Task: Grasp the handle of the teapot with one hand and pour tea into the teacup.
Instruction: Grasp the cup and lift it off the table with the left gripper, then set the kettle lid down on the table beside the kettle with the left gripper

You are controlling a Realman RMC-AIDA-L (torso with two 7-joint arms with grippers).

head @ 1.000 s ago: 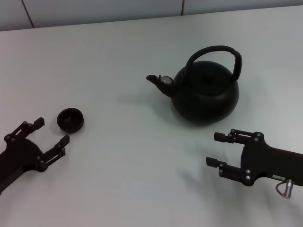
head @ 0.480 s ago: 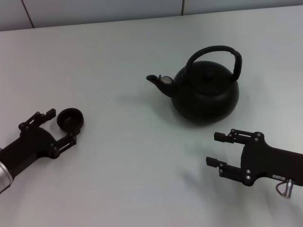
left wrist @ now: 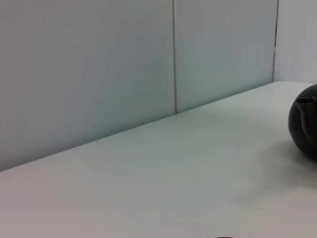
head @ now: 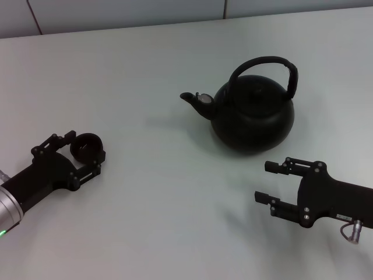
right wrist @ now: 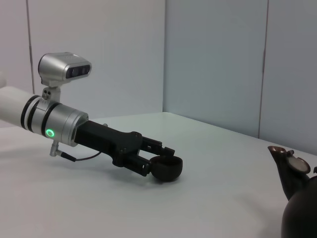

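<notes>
Left claw closing in on the teacup; teapot untouched.
The teapot (head: 252, 115) stood far right on the counter (head: 163, 216), its handle (head: 265, 69) free and spout pointing left. The right claw (head: 273, 184) hung partly open just near of it, unmoved. Within a second the left claw (head: 87, 153) had advanced until its spread fingers flanked the teacup (head: 87, 146), suggesting the cup would be secured before pouring.

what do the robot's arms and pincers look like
Both pincers, left pincer and right pincer, are matte black with two slim linked fingers. The left arm has a silver wrist ring with a green light, a white sleeve, a thin cable and a silver camera on top.
</notes>
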